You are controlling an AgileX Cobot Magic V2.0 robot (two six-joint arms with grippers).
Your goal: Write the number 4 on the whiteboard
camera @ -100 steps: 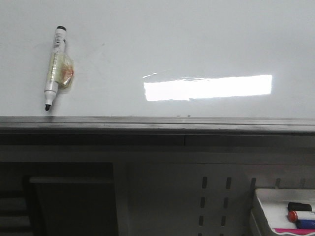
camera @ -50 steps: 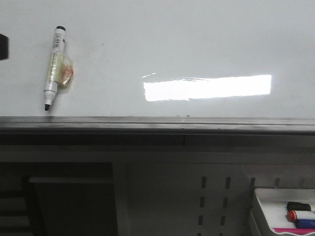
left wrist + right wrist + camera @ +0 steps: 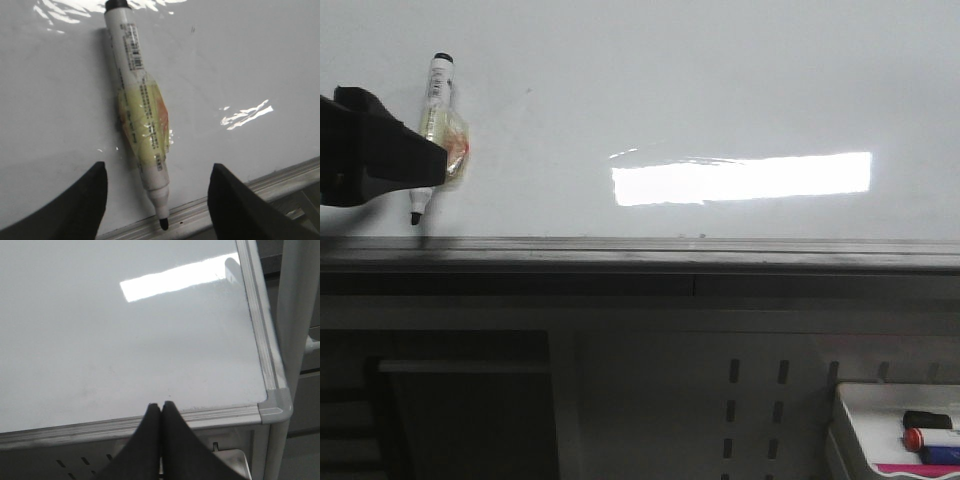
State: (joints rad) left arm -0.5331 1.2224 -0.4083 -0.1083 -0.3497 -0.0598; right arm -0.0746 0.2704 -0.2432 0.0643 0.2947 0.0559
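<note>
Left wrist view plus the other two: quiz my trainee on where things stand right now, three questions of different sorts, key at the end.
1. True or false: the left pincer is already shut on the marker.
2. Multiple choice: the right pincer is A) wide open, B) shut with nothing in it, C) holding a marker.
3. Short answer: is any stroke of the 4 on the whiteboard yet?

Key
1. False: its fingers stand apart on either side of the marker's uncapped tip end, not touching it.
2. B.
3. No; no writing shows on the board, only the bright reflection.
</note>
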